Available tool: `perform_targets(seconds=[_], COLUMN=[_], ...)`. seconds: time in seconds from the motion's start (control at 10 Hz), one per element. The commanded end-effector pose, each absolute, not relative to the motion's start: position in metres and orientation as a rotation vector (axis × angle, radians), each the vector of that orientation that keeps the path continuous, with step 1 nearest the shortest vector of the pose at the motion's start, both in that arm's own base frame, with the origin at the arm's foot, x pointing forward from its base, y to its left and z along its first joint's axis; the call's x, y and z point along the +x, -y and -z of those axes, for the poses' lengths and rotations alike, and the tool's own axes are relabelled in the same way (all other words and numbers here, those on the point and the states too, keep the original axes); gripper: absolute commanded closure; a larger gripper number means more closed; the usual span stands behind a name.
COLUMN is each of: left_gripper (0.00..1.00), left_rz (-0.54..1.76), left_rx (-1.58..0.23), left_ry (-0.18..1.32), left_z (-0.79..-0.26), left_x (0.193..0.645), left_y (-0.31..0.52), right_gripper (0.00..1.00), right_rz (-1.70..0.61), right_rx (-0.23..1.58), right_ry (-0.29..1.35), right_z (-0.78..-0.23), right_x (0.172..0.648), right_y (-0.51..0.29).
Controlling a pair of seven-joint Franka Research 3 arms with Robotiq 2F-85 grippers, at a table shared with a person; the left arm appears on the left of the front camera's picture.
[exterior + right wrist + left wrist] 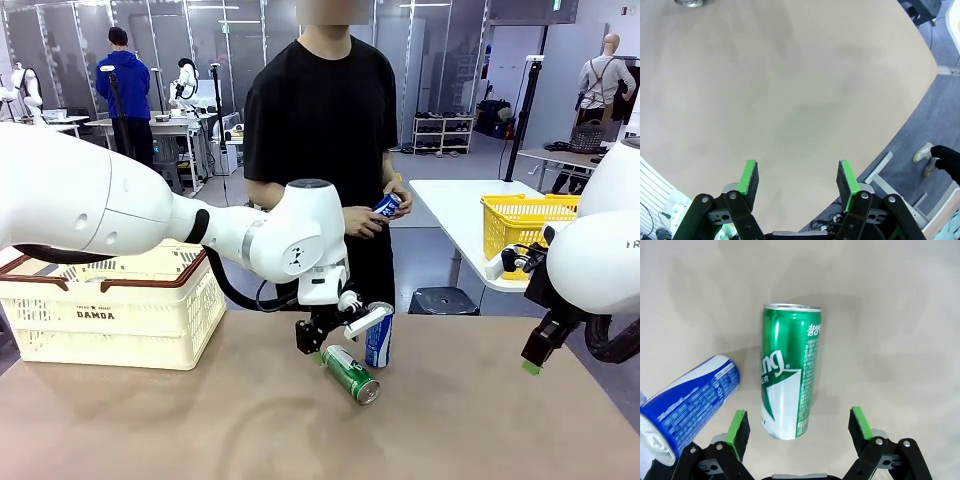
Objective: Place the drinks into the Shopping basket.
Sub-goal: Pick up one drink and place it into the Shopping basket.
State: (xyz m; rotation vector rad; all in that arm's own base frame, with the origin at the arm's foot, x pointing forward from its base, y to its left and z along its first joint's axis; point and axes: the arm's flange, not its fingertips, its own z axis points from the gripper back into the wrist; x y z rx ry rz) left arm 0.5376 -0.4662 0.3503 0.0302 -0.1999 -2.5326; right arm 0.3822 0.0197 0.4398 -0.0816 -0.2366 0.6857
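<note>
A green drink can lies on its side on the tan table, and a blue can stands upright just behind it. My left gripper hangs open right over the green can's far end. In the left wrist view the green can lies lengthwise between the spread green pads of the left gripper, untouched, with the blue can to the left. The person across the table holds another blue can in both hands. The Shopping basket stands at the table's left. My right gripper hovers open and empty at the right.
A yellow mesh basket sits on a white table behind the right arm. In the right wrist view the right gripper looks down on bare tabletop near its rounded edge, with floor beyond. A person's shoe shows there.
</note>
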Motion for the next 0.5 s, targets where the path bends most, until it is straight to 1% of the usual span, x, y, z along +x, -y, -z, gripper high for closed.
perform_targets(seconds=[0.0,0.4], left_gripper=[0.00,0.00], left_rz=[2.597,2.602], left_rx=[0.007,0.011], left_ry=[0.165,0.134], left_z=[-0.347,-0.326], left_x=[0.542,0.546], left_y=[0.472,0.479], right_gripper=[0.21,0.21], right_rz=[-0.682,-0.682], right_rx=[-0.078,-0.078], right_ry=[0.238,0.238], right_z=[-0.440,-0.440], right_x=[0.381,0.381], right_y=[-0.018,-0.018])
